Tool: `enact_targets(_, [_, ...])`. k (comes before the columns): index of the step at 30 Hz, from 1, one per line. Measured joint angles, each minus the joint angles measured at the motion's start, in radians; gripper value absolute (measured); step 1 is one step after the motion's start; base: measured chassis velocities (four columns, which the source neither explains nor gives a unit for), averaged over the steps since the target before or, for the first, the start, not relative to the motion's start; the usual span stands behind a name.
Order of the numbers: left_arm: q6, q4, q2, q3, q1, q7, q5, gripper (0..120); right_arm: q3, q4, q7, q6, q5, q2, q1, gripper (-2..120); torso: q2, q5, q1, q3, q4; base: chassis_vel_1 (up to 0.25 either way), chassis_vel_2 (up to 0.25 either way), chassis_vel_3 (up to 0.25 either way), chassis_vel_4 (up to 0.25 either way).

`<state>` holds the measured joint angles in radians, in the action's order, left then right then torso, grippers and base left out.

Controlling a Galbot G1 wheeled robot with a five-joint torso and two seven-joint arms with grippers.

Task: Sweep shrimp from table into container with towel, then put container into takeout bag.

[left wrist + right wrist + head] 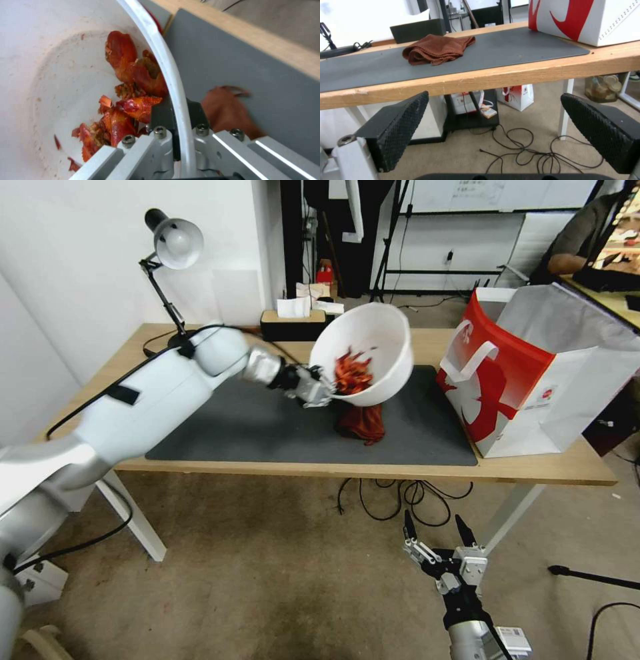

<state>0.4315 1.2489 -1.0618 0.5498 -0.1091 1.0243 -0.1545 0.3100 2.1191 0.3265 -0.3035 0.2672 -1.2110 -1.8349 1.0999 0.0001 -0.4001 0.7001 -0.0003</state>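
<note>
Shrimp (350, 373), glossy red-orange curled pieces, lie heaped inside the large round white plastic bowl (373, 340) as the robot's left tool (320, 387) holds it in the air above the dark grey mat (253, 427) on the long light-wood desk (533, 467). The left wrist view shows the tool clamped on the bowl's rim, one finger inside the wall and one outside, with the shrimp pressed against the wall right beside the inner finger (160, 115). The bowl hangs steeply tilted, its mouth turned toward the robot, and the heap sits low against the near wall.

Just below the raised bowl, the small rust-brown soft towel (361, 423) lies crumpled on the mat, apart from both tools. No loose shrimp can be seen on the mat, so the sweeping looks finished; the step in hand appears to be carrying the bowl to the bag.

To the robot's right, the big boxy red-and-white paper takeout bag (533, 373) with its white loop handle stands on the desk, its mouth open and silvery lining showing. The bowl is near the bag but not yet over it. The next move likely calls for levelling the bowl so nothing spills, lifting it clear of the bag's top edge, then lowering it through the opening.

The right tool (440, 537) hangs below the desk's front edge, fingers spread wide and holding nothing.
</note>
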Motion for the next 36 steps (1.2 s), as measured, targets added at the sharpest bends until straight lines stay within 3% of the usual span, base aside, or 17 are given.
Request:
enact_targets(5, [0.017, -0.084, -0.05, 0.008, -0.046, 0.001, 0.013, 0, 0.002, 0.0, 0.001, 0.001, 0.001, -0.001, 0.005, 100, 0.0, 0.0001, 0.0, 0.0, 0.0005, 0.0, 0.0, 0.0, 0.0])
enact_targets(8, [0.039, -0.243, -0.151, 0.008, -0.126, -0.003, 0.025, 0, 0.003, -0.011, 0.003, 0.003, 0.003, -0.01, 0.015, 100, 0.0, 0.0, 0.0, 0.0, 0.0006, 0.0, 0.0, 0.0, 0.0])
enact_targets(10, [0.045, -0.277, -0.174, 0.004, -0.136, -0.006, 0.029, 0, 0.002, -0.013, 0.003, 0.003, 0.003, -0.012, 0.016, 100, 0.0, 0.0002, 0.0, 0.0, 0.0002, 0.0, 0.0, 0.0, 0.0])
enact_targets(13, [0.057, -0.407, -0.272, -0.008, -0.177, -0.016, 0.054, 0, 0.0, -0.02, 0.003, 0.003, 0.002, -0.015, 0.017, 100, 0.0, 0.0002, 0.0, 0.0, 0.0002, 0.0, 0.0, 0.0, 0.0])
enact_targets(14, [0.057, -0.407, -0.272, -0.008, -0.177, -0.016, 0.054, 0, 0.0, -0.02, 0.003, 0.003, 0.002, -0.015, 0.017, 100, 0.0, 0.0002, 0.0, 0.0, 0.0002, 0.0, 0.0, 0.0, 0.0])
enact_targets(17, [0.059, -0.479, -0.338, -0.011, -0.21, -0.031, 0.064, 0, 0.001, -0.02, 0.004, 0.003, 0.003, -0.013, 0.017, 100, 0.0, 0.0002, 0.0, 0.0, 0.0003, 0.0, 0.0, 0.0, 0.0])
enact_targets(18, [0.059, -0.479, -0.338, -0.011, -0.21, -0.031, 0.064, 0, 0.001, -0.02, 0.004, 0.003, 0.003, -0.013, 0.017, 100, 0.0, 0.0002, 0.0, 0.0, 0.0003, 0.0, 0.0, 0.0, 0.0])
enact_targets(21, [0.068, -0.573, -0.418, -0.017, -0.261, -0.04, 0.07, 0, 0.002, -0.02, 0.004, 0.003, 0.003, -0.011, 0.015, 100, 0.0, 0.0002, 0.0, 0.0, 0.0003, 0.0, 0.0, 0.0, 0.0])
enact_targets(22, [0.068, -0.573, -0.418, -0.017, -0.261, -0.04, 0.07, 0, 0.002, -0.02, 0.004, 0.003, 0.003, -0.011, 0.015, 100, 0.0, 0.0002, 0.0, 0.0, 0.0003, 0.0, 0.0, 0.0, 0.0])
enact_targets(26, [0.1, -0.732, -0.526, -0.047, -0.33, -0.052, 0.091, 0, 0.004, -0.017, 0.004, 0.002, 0.004, -0.008, 0.013, 100, 0.0, 0.0003, 0.0, 0.0, 0.0, 0.0, 0.0, 0.0, 0.0])
enact_targets(30, [0.082, -0.767, -0.552, -0.044, -0.363, -0.092, 0.085, 0, 0.004, -0.017, 0.004, 0.0, 0.005, -0.006, 0.012, 100, 0.0, 0.0001, 0.0, 0.0, 0.0003, 0.0, 0.0, 0.0, 0.0])
enact_targets(36, [0.048, -0.707, -0.555, 0.026, -0.391, -0.127, -0.004, 0, 0.003, -0.012, 0.002, -0.005, 0.004, -0.008, 0.008, 100, 0.0, -0.0001, 0.0, 0.0, 0.0005, 0.0, 0.0, 0.0, 0.0])
